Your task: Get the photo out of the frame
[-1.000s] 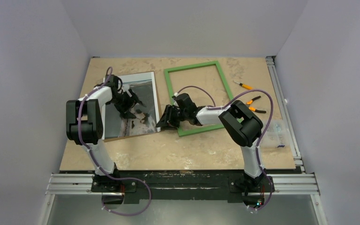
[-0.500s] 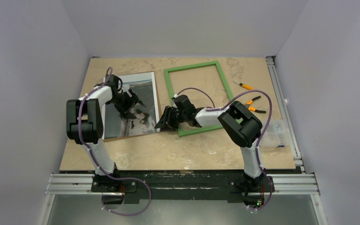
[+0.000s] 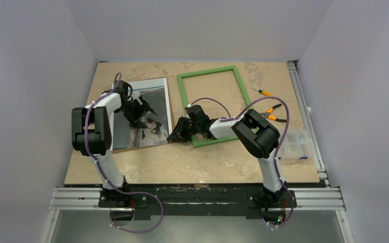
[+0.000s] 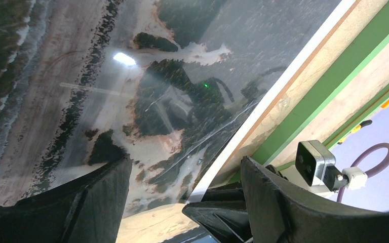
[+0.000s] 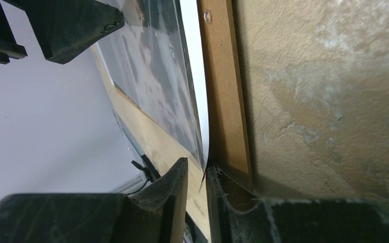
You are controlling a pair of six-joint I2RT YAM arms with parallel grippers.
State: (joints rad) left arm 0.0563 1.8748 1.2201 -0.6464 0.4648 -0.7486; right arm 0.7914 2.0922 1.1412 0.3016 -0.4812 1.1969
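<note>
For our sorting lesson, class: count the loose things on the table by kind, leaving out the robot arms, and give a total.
Photo: 1
Frame: 1
Screwdriver: 1
Pliers: 1
Clear box: 1
Total: 5

I count one photo and one green frame. Tools: one screwdriver, one pair of pliers. Also one clear plastic box

The right gripper pinches the photo at its corner, fingers nearly together. Beside the photo's white margin runs brown backing, then the mottled beige surface.
</note>
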